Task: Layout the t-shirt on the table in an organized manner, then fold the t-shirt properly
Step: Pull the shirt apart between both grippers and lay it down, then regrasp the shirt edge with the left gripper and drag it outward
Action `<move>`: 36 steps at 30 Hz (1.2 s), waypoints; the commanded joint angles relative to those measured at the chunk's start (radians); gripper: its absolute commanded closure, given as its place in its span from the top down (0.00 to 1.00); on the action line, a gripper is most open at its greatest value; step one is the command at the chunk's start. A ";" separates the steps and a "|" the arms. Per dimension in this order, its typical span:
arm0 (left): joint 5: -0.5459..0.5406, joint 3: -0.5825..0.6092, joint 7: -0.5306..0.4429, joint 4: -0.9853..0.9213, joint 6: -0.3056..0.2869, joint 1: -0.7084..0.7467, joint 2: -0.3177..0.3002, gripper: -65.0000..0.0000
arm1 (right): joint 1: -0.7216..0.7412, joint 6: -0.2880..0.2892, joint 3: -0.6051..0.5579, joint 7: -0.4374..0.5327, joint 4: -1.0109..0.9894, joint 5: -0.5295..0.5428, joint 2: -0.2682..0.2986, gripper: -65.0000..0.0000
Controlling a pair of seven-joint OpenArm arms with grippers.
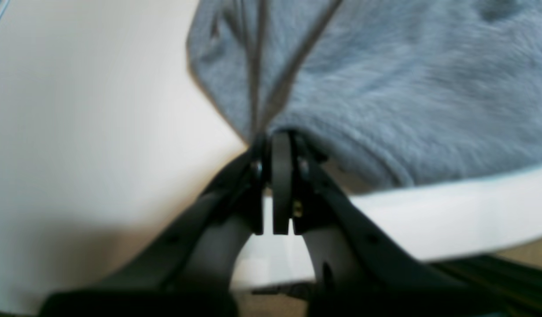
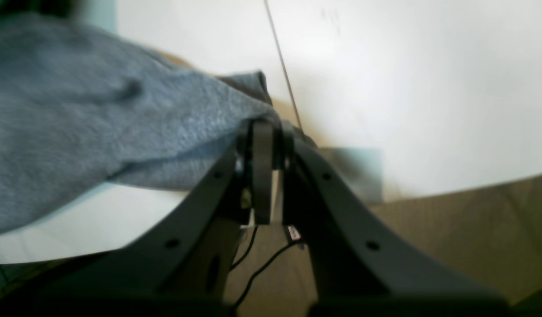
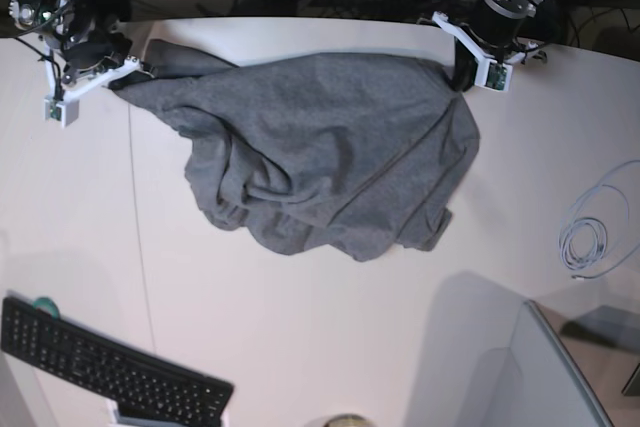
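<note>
The heather-grey t-shirt point(image 3: 330, 157) lies crumpled and partly spread on the white table point(image 3: 300, 347), stretched along the far edge between both arms. At the far right of the base view, my left gripper point(image 3: 462, 77) is shut on a pinched edge of the t-shirt point(image 1: 385, 88). The left wrist view shows its jaws pressed together point(image 1: 275, 141) on the cloth just above the table point(image 1: 77, 132). At the far left my right gripper point(image 3: 135, 72) is shut on another corner of the t-shirt point(image 2: 99, 123), its closed tips point(image 2: 264, 127) gripping fabric near the table's curved edge point(image 2: 407, 88).
A black keyboard point(image 3: 110, 372) sits at the near left corner. A coiled white cable point(image 3: 585, 242) lies at the right. A grey panel point(image 3: 530, 367) rises at the near right. A thin dark seam point(image 2: 284, 66) runs across the tabletop. Cables and equipment crowd the back edge.
</note>
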 commanded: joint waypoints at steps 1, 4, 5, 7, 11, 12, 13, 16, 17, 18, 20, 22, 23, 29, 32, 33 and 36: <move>0.016 -0.018 -0.020 0.015 0.004 0.024 0.001 0.00 | -0.008 0.000 0.005 0.004 0.015 0.004 0.005 0.00; 0.042 -0.037 -0.020 0.015 0.004 0.045 0.024 0.00 | -0.003 0.000 0.005 -0.048 0.006 0.004 0.005 0.00; 0.043 -0.044 -0.020 0.013 0.004 0.048 0.025 0.00 | -0.003 0.000 0.005 -0.057 0.003 0.004 0.005 0.00; 0.043 -0.048 -0.019 0.013 0.004 0.048 0.025 0.00 | -0.005 0.000 0.005 -0.065 0.001 0.004 0.005 0.00; 0.043 -0.050 -0.019 0.021 0.004 0.050 0.025 0.00 | -0.008 0.000 0.006 -0.060 0.001 0.006 0.005 0.00; 0.043 -0.048 -0.019 0.021 0.004 0.052 0.025 0.05 | -0.008 0.000 0.006 -0.060 0.006 0.006 0.005 0.00; 0.043 -0.048 -0.019 0.021 0.004 0.061 0.025 0.15 | -0.008 0.000 0.006 -0.060 0.009 0.006 0.005 0.00; 0.043 -0.048 -0.019 0.056 0.004 0.079 0.025 0.50 | 0.000 0.002 0.006 -0.059 0.018 0.006 0.005 0.00; 0.043 -0.048 -0.019 0.077 0.004 0.094 0.025 0.60 | 0.001 0.002 0.006 -0.059 0.026 0.006 0.005 0.00; 0.043 -0.050 -0.019 0.108 0.004 0.114 0.022 0.71 | 0.004 0.002 0.006 -0.059 0.041 0.006 0.005 0.00; 0.043 -0.054 -0.019 0.179 0.004 0.144 0.020 0.87 | 0.008 0.002 0.006 -0.059 0.067 0.004 0.005 0.00; 0.043 -0.090 -0.019 0.236 0.004 0.167 0.024 0.97 | 0.008 0.002 0.006 -0.059 0.084 0.003 0.005 0.00; 0.043 -0.107 -0.019 0.260 0.004 0.170 0.025 1.00 | 0.008 0.002 0.006 -0.059 0.088 0.001 0.005 0.00; 0.043 -0.148 -0.019 0.312 0.004 0.079 0.025 1.00 | 0.009 0.002 0.006 -0.059 0.088 0.000 0.011 0.00; 0.045 -0.103 -0.019 0.226 0.004 -0.039 0.025 1.00 | 0.020 0.000 0.006 -0.059 0.088 0.000 0.041 0.00; 0.049 -0.084 -0.019 0.188 0.004 -0.080 0.025 1.00 | 0.020 0.000 0.006 -0.059 0.088 0.000 0.042 0.00; 0.051 -0.004 -0.019 0.061 0.004 -0.202 0.025 0.77 | 0.021 0.000 0.006 -0.059 0.088 0.000 0.045 0.00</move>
